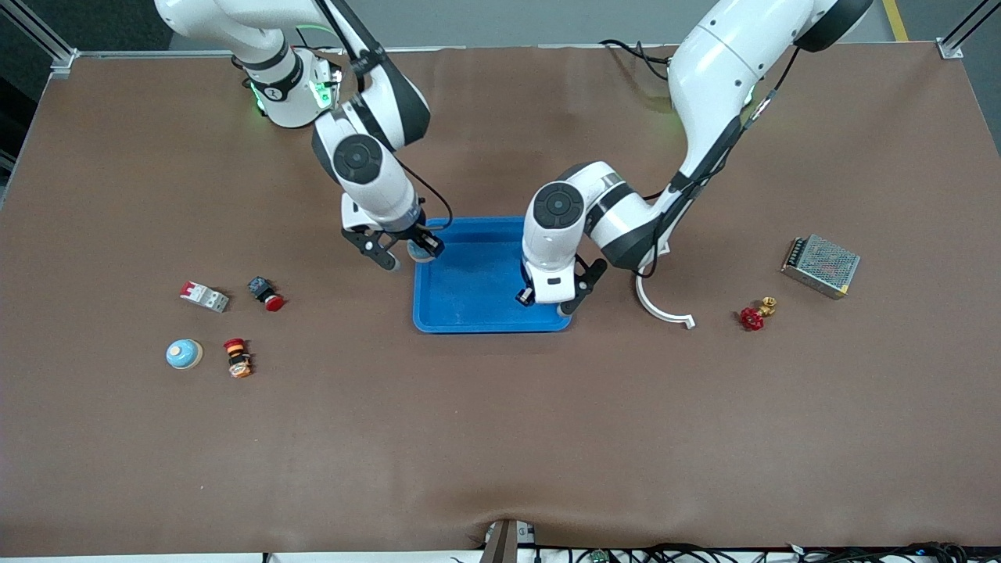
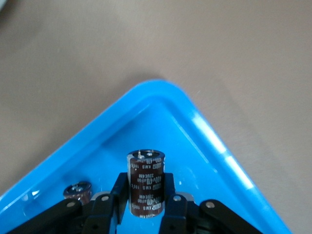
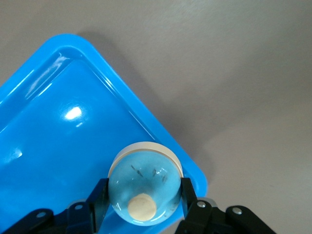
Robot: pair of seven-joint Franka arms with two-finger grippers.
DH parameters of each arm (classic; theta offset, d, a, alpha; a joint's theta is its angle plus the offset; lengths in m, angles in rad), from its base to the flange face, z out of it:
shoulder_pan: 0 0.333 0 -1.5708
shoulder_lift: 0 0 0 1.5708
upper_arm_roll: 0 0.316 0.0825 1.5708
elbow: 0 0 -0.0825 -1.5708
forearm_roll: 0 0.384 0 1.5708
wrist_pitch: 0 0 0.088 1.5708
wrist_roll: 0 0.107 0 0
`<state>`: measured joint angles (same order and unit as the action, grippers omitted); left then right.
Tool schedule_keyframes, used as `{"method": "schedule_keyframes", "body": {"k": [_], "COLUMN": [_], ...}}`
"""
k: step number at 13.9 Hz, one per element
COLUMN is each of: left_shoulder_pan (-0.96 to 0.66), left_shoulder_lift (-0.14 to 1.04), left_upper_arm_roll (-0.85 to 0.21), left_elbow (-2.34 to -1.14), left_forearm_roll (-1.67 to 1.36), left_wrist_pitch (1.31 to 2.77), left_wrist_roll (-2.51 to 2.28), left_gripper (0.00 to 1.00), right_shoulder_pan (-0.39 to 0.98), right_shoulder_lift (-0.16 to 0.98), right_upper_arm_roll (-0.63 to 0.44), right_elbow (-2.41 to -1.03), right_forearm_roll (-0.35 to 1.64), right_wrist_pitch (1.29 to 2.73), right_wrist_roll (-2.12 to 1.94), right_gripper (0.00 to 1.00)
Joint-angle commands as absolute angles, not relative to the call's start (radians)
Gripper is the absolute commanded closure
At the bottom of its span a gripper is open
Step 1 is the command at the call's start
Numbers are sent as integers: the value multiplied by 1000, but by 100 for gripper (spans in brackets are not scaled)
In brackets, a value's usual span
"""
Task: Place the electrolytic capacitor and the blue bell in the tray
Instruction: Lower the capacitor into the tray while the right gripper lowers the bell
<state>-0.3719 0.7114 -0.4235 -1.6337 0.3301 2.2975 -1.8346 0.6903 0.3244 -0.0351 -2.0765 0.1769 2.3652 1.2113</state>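
Note:
The bright-blue tray (image 1: 477, 274) lies at the table's middle. My right gripper (image 1: 412, 252) is over the tray's corner toward the right arm's end, shut on a light-blue bell (image 3: 145, 187) with a cream button and cream base rim. The bell shows partly under the fingers in the front view (image 1: 423, 250). My left gripper (image 1: 545, 303) is over the tray's corner toward the left arm's end, on the side nearer the front camera. It is shut on an upright dark-brown electrolytic capacitor (image 2: 146, 185). A second dark-brown capacitor shows on the tray floor (image 2: 78, 190).
A second blue bell (image 1: 184, 354), an orange-red button (image 1: 237, 358), a grey breaker (image 1: 205, 296) and a red push button (image 1: 266, 294) lie toward the right arm's end. A white curved piece (image 1: 665, 309), a red valve (image 1: 755, 315) and a metal power supply (image 1: 821, 266) lie toward the left arm's end.

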Motion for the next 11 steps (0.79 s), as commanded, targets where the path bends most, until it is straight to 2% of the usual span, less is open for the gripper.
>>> {"method": "schedule_keyframes", "body": {"k": [1, 4, 5, 6, 8, 9, 11], "left_shoulder_pan": [-394, -405, -403, -403, -397, -396, -387], "left_shoulder_lift": [745, 764, 765, 770, 767, 767, 753], "left_upper_arm_roll": [-413, -411, -411, -410, -396, -396, -394], "left_elbow": [-1606, -1608, -1606, -1606, -1606, -1605, -1603], "left_forearm_roll": [345, 347, 347, 348, 373, 373, 374], "left_wrist_pitch": [2290, 2290, 2290, 2290, 2290, 2290, 2290], "left_wrist_roll": [-1878, -1878, -1873, -1870, -1861, -1861, -1861], "left_gripper": [100, 100, 91, 68, 12, 1, 0], "right_shoulder_pan": [713, 729, 742, 750, 765, 770, 782], "right_shoulder_lift": [382, 439, 458, 474, 494, 500, 508], "right_upper_arm_roll": [-51, -51, -51, -51, -51, -51, -51], "right_elbow": [-2028, -1993, -1984, -1973, -1970, -1970, -1970], "right_forearm_roll": [187, 187, 187, 187, 187, 187, 189], "right_wrist_pitch": [2364, 2382, 2387, 2396, 2427, 2436, 2445], "right_wrist_roll": [1245, 1272, 1281, 1296, 1310, 1310, 1312], "right_gripper": [100, 100, 100, 100, 100, 100, 100]}}
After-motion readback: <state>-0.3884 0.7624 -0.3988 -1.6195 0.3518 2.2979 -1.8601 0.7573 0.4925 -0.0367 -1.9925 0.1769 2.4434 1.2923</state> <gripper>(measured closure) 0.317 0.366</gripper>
